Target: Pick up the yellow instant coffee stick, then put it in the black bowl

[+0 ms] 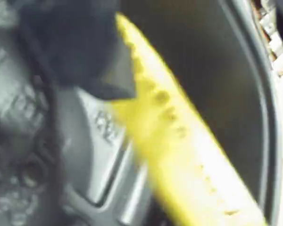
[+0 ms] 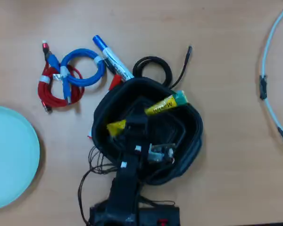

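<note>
The yellow instant coffee stick, green-tipped, slants across the black bowl at frame centre; we see the gripper open over it.

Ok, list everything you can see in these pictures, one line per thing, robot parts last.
yellow instant coffee stick: one, yellow with a green end, over the black bowl, green end across its upper right rim, other end out to the left past the gripper
black bowl: one, black, centre of the table in the overhead view
blue-and-white marker pen: one, above and left of the bowl
red-capped pen: one, mostly hidden at the bowl's upper left rim
blue cable coil: one, upper left
red cable coil: one, overlapping the blue coil on its left
black cable coil: one, just above the bowl
pale blue plate: one, left edge
white cable: one, right edge
table: one, light wood
gripper: one, black, inside the bowl, over the stick
</note>
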{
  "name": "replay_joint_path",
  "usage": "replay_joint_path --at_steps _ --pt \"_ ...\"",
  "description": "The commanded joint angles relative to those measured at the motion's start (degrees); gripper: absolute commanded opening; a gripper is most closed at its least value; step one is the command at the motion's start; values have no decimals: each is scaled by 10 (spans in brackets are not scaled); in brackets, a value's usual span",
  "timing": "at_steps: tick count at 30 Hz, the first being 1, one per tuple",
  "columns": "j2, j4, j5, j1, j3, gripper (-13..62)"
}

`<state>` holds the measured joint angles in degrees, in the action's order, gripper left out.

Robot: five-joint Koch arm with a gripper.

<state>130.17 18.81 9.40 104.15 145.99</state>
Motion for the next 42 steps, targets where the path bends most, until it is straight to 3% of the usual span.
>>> replay_joint_path --at_steps 1,5,21,25,32,42 --pt "62 107 10 -2 -96 368" --pt "60 259 11 -5 -173 368" --pt "63 495 -43 -56 -316 377" --pt "63 500 -78 -97 -298 395" --pt "63 474 -105 -147 -265 497" --pt "63 437 -107 -171 -220 501"
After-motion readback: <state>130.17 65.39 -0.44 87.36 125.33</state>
